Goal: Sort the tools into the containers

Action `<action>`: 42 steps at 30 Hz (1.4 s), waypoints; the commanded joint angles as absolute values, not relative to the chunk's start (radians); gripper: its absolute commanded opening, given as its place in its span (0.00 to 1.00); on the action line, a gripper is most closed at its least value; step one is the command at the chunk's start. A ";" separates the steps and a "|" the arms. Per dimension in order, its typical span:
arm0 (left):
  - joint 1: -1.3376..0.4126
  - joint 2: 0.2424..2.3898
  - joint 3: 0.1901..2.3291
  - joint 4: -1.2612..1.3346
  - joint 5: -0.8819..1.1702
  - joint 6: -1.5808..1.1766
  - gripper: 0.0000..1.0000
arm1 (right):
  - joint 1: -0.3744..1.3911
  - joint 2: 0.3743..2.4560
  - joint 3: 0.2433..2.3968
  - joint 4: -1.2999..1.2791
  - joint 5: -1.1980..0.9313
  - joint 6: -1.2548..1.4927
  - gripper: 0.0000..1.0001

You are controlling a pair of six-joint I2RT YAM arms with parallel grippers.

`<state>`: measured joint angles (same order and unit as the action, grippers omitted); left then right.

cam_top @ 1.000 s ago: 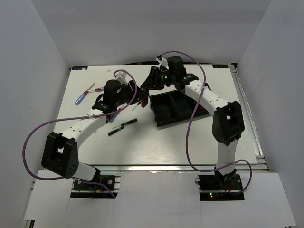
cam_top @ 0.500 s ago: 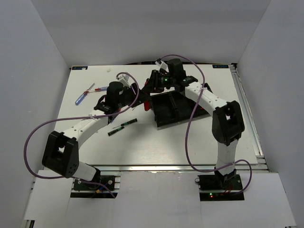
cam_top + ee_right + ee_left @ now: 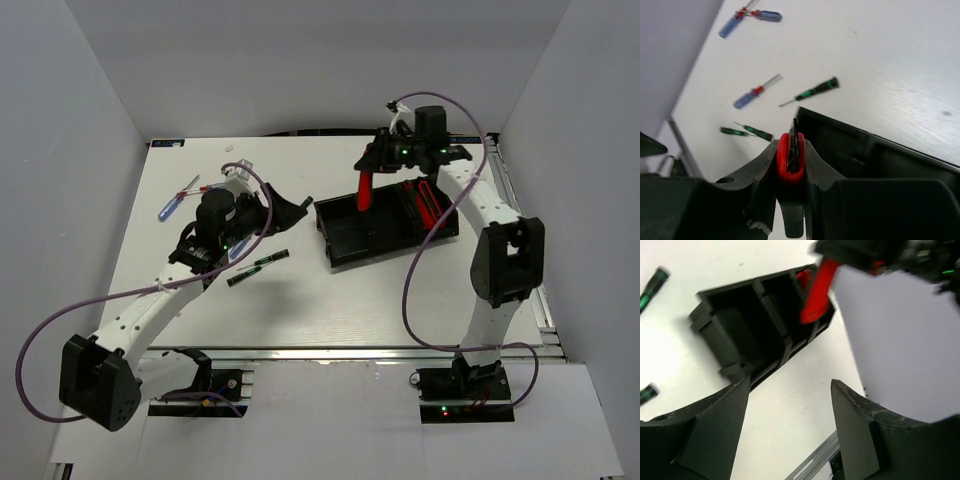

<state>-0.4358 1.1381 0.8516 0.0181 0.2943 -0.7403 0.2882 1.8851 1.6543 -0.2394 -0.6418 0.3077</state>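
Note:
My right gripper [image 3: 372, 172] is shut on a red folding pocket knife [image 3: 366, 190] and holds it upright over the left part of the black three-compartment tray [image 3: 345, 255]. The right wrist view shows the knife [image 3: 782, 160] clamped between the fingers [image 3: 760, 170] above the tray [image 3: 865, 145]. Another red knife [image 3: 427, 208] lies in the right compartment. My left gripper [image 3: 290, 205] is open and empty, left of the tray; it is also open in its wrist view [image 3: 790, 387], which shows the tray [image 3: 740, 325] and the held knife [image 3: 815, 290].
Blue- and red-handled screwdrivers [image 3: 170, 205] lie at the far left, also in the right wrist view [image 3: 750, 15]. Another blue one [image 3: 756, 91] lies nearer. Black screwdrivers with green marks [image 3: 258, 268] lie left of the tray, also in the right wrist view [image 3: 812, 91].
My right gripper has carried the red knife from the tray's left end to the right, over the tray. My left arm has drawn back to the left, its gripper open.

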 commanded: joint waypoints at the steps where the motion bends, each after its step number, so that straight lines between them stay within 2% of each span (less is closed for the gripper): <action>1: -0.431 1.065 0.801 -0.106 0.221 -0.709 0.77 | 0.233 1.758 1.684 -0.372 -0.644 0.005 0.00; 2: -0.428 1.051 0.773 -0.124 0.207 -0.709 0.78 | 0.219 1.731 1.686 -0.408 -0.628 -0.137 0.00; 5: -0.420 0.979 0.720 -0.184 0.146 -0.722 0.82 | 0.169 1.678 1.657 -0.492 -0.531 -0.305 0.00; 8: -0.411 0.916 0.680 -0.219 0.120 -0.732 0.84 | 0.117 1.648 1.617 -0.506 -0.431 -0.379 0.00; 12: -0.403 0.871 0.660 -0.268 0.078 -0.736 0.88 | 0.078 1.615 1.482 -0.384 -0.246 -0.434 0.00; 16: -0.400 0.870 0.673 -0.302 0.061 -0.726 0.89 | 0.075 1.632 1.396 -0.249 -0.149 -0.457 0.00; 24: -0.399 0.856 0.683 -0.353 0.051 -0.735 0.89 | 0.075 1.750 1.407 -0.137 -0.057 -0.454 0.00; 28: -0.399 0.839 0.680 -0.373 0.035 -0.747 0.89 | 0.075 1.816 1.436 -0.156 -0.089 -0.445 0.24; 30: -0.399 0.836 0.681 -0.379 0.029 -0.747 0.89 | 0.075 1.830 1.448 -0.185 -0.106 -0.443 0.28; 33: -0.399 0.831 0.683 -0.388 0.023 -0.752 0.89 | 0.075 1.827 1.437 -0.183 -0.118 -0.433 0.43; 34: -0.399 0.831 0.684 -0.390 0.023 -0.752 0.89 | 0.075 1.825 1.436 -0.186 -0.121 -0.430 0.51; 37: -0.399 0.834 0.690 -0.393 0.021 -0.750 0.89 | 0.072 1.804 1.454 -0.216 -0.150 -0.426 0.65; 39: -0.400 0.842 0.699 -0.399 0.017 -0.746 0.89 | 0.069 1.774 1.474 -0.233 -0.172 -0.416 0.68; 42: -0.399 0.848 0.713 -0.405 0.015 -0.735 0.90 | 0.066 1.718 1.499 -0.239 -0.213 -0.431 0.80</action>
